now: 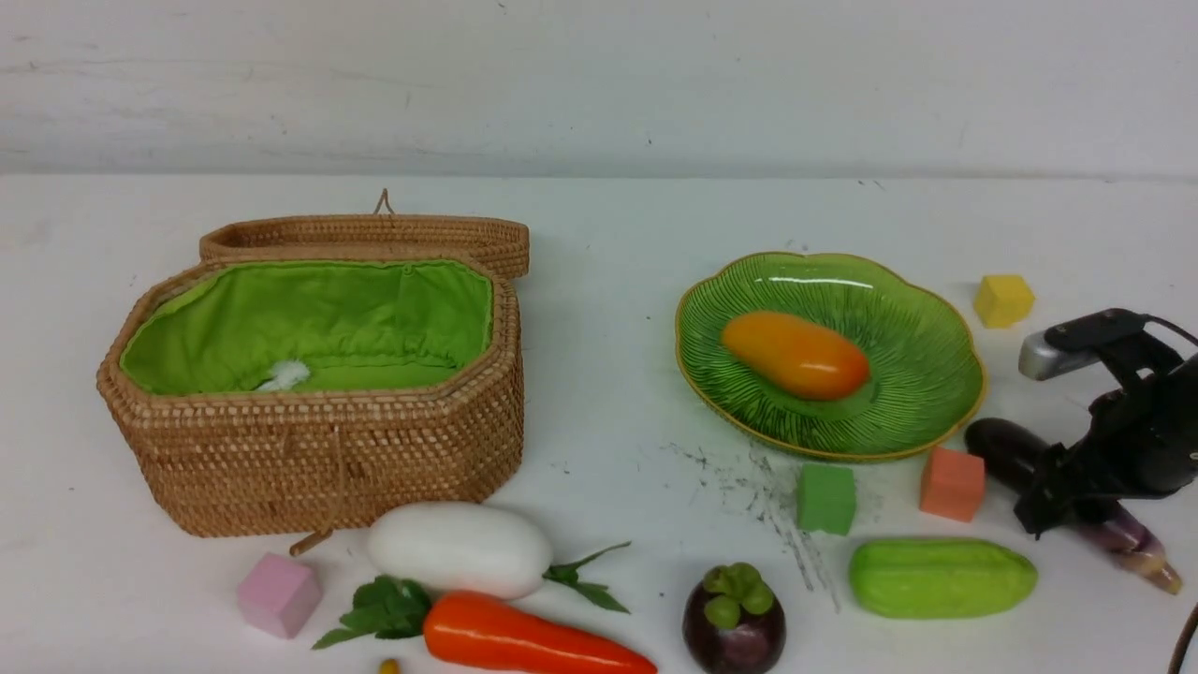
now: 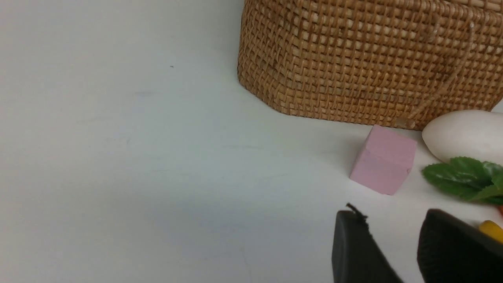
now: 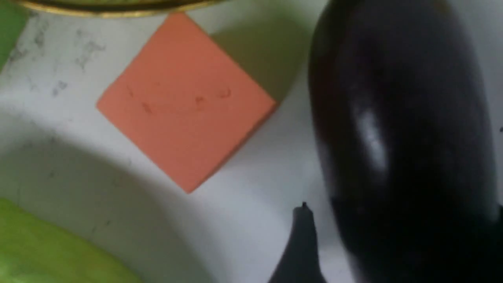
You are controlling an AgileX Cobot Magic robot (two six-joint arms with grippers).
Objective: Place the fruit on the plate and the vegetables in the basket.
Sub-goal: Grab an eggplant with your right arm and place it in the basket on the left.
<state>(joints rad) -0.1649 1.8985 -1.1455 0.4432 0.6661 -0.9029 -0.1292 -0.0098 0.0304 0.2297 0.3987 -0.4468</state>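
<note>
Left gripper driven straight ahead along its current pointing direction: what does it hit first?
Probably the pink cube, just ahead of the left gripper; the basket stands behind it. Clearance height is unclear.

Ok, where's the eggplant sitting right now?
Front view, far right: the eggplant lies just right of the orange cube, by the right edge of the plate, with the right gripper over its middle.

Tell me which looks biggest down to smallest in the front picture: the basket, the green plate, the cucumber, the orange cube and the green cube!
1. basket
2. plate
3. cucumber
4. orange cube and green cube: they look about the same, so I won't rank them.
</note>
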